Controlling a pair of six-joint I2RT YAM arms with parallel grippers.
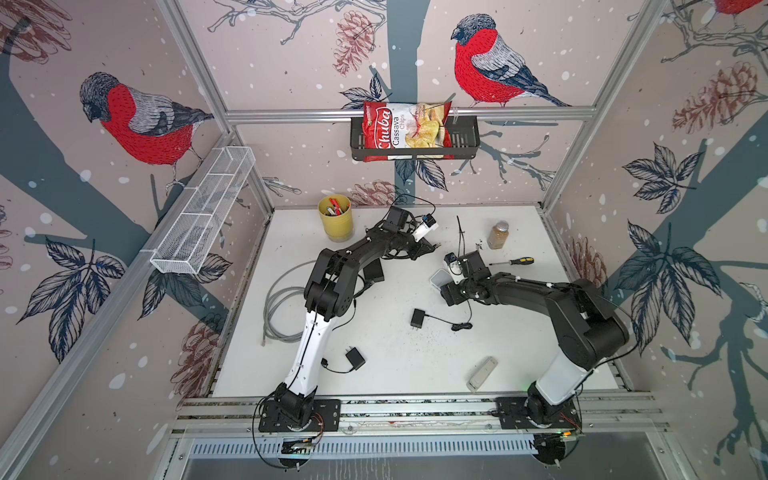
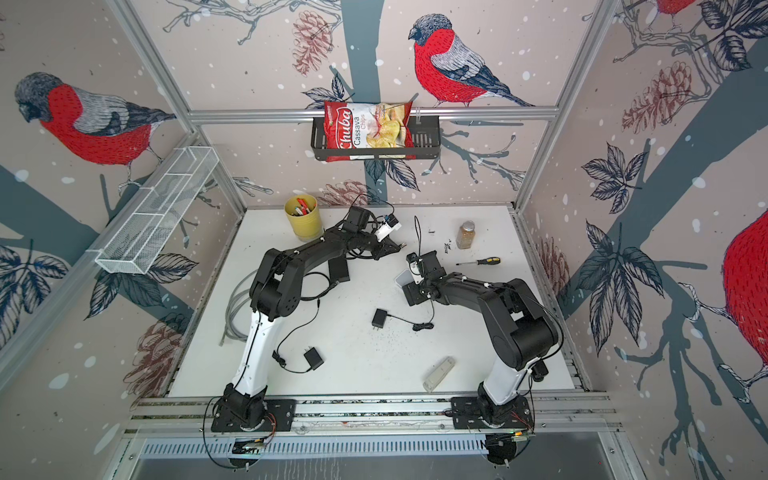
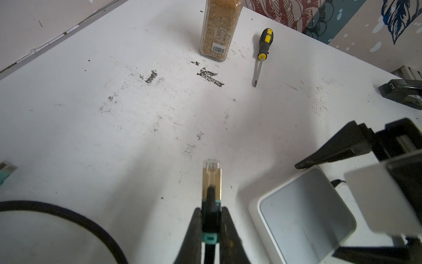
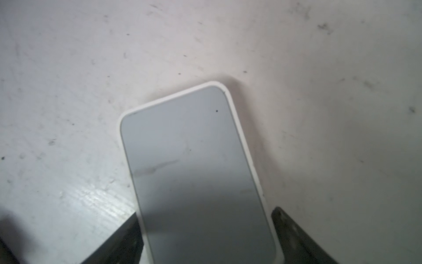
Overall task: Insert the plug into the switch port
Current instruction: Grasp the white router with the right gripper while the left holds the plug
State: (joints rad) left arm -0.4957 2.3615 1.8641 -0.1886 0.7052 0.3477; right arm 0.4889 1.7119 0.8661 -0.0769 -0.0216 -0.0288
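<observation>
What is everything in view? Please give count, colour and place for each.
chips bag: one, red and white, in the wall basket
wall basket: one, black, back wall
wire shelf: one, white, left wall
cup: one, yellow, table's back left
spice jar: one, clear with sandy contents, table's back right
screwdriver: one, black and yellow, near the spice jar
cable coil: one, grey, table's left edge
adapters: two, black, corded, front middle
flat bar: one, grey, front right
switch: one, white with grey face, on the table
plug: one, gold and clear, held
table: one, white
left gripper: black, shut on the plug
right gripper: black, straddling the switch; grip unclear
</observation>
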